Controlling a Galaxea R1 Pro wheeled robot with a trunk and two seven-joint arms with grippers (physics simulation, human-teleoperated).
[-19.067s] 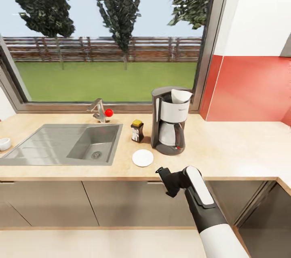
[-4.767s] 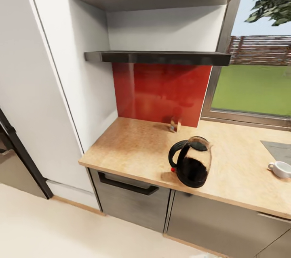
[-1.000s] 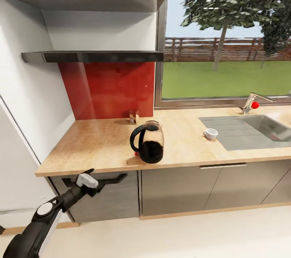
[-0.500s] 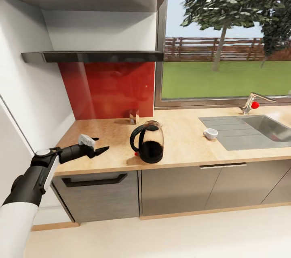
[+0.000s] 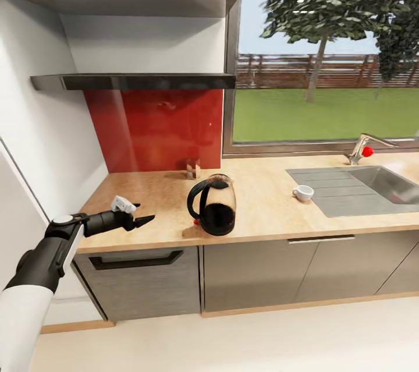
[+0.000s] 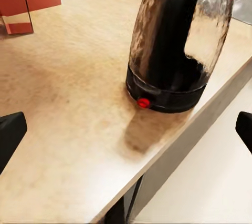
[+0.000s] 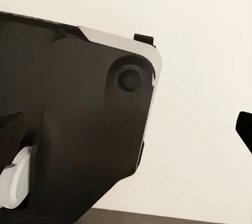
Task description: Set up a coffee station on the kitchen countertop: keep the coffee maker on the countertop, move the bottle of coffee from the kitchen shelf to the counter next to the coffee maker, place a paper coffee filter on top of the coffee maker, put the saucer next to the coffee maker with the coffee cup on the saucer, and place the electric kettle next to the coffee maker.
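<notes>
I have the left gripper [image 5: 141, 216] over the countertop [image 5: 262, 209], fingers spread apart, empty, aimed at the electric kettle [image 5: 213, 204] standing near the front edge at its 3 o'clock. Coffee cup [image 5: 302, 192] sits beside the sink [image 5: 349, 188]. Right gripper's fingertips [image 7: 245, 129] look parted.

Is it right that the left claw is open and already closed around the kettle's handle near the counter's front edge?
Not quite. The left claw is open but empty, apart from the electric kettle on the countertop. The head view shows the gap.
</notes>
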